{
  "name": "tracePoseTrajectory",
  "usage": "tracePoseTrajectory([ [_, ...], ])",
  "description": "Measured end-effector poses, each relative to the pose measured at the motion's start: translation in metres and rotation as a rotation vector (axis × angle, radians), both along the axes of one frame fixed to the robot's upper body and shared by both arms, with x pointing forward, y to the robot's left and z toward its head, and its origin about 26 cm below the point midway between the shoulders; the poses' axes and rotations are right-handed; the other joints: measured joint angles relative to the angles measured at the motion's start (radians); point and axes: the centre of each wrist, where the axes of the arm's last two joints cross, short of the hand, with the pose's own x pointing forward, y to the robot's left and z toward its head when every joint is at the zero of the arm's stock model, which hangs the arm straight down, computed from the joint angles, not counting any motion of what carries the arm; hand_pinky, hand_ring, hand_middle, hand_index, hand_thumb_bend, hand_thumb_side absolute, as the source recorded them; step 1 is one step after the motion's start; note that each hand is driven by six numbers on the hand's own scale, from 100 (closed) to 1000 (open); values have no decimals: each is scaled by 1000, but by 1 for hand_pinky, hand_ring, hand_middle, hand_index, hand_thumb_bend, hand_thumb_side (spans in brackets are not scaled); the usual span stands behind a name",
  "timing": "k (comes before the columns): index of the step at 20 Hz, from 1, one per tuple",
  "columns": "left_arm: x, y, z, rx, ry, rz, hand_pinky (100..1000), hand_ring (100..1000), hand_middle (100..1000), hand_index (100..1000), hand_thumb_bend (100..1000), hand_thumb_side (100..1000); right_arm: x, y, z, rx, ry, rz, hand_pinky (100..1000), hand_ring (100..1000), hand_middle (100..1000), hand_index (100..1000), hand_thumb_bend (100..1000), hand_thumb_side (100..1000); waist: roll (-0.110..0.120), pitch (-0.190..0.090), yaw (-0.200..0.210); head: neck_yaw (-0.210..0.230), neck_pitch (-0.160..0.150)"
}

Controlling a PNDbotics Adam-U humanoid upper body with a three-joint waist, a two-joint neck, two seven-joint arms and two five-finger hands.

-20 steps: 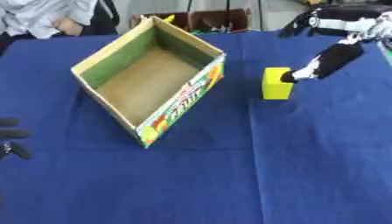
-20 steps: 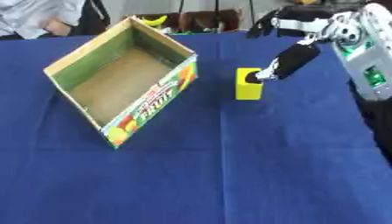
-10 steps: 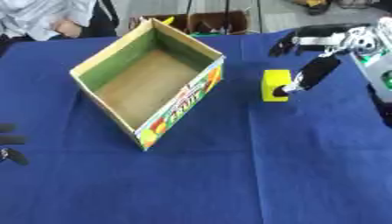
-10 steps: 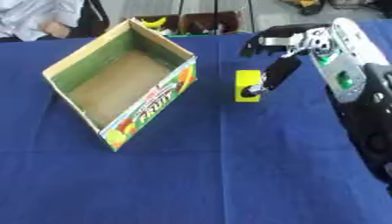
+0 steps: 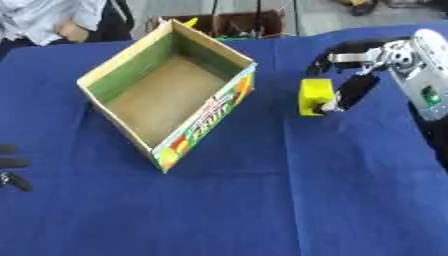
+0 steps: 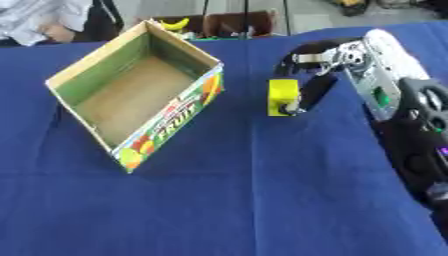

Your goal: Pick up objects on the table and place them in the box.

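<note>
A yellow block [image 5: 313,96] stands upright on the blue cloth, a short way right of the open cardboard box [image 5: 166,95]. The box is empty, with green inner walls and fruit print on its near side. My right hand [image 5: 352,86] comes in from the right. Its fingers [image 5: 337,50] arch over the far side of the block and its thumb is at the block's near face, so the hand is curled round it. The block still rests on the cloth. Only the dark fingertips of my left hand [image 5: 12,163] show, at the lower left edge, held straight.
The blue cloth [image 5: 262,200] covers the whole table. A brown crate with a banana [image 6: 179,22] stands beyond the far edge, behind the box. A person sits at the far left corner, touching nothing. My right forearm [image 6: 411,130] fills the right side.
My right hand has drawn in toward the block and its fingers have curled over the block's far side. The block and box have stayed where they were.
</note>
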Motion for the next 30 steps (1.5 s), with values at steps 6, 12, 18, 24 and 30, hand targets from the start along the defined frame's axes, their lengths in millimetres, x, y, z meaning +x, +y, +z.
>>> tracePoseTrajectory([
  [6, 0, 0, 0, 0, -1, -1, 355, 571, 608, 863, 100, 950, 4, 1, -5, -17, -5, -34, 814, 886, 824, 896, 318, 363, 0, 4, 4, -2, -5],
  [12, 0, 0, 1, 0, -2, -1, 356, 571, 608, 863, 100, 950, 5, 1, -5, -5, -37, -41, 786, 847, 643, 763, 252, 379, 0, 6, 2, -2, -8],
  [18, 1, 0, 1, 0, -3, -2, 356, 571, 608, 863, 100, 950, 4, 1, -6, 73, -143, -73, 725, 787, 504, 614, 100, 338, -1, 9, 0, -2, -8],
  [24, 1, -1, 2, 0, -4, -4, 357, 571, 608, 863, 100, 950, -3, 0, 3, 135, -222, -78, 708, 768, 468, 565, 100, 341, -5, 8, -4, -2, -8],
  [30, 1, -1, 2, 0, -4, -5, 356, 570, 608, 863, 100, 950, -14, 7, 19, 194, -301, -55, 708, 764, 461, 562, 100, 341, -9, 3, -5, -2, -8],
])
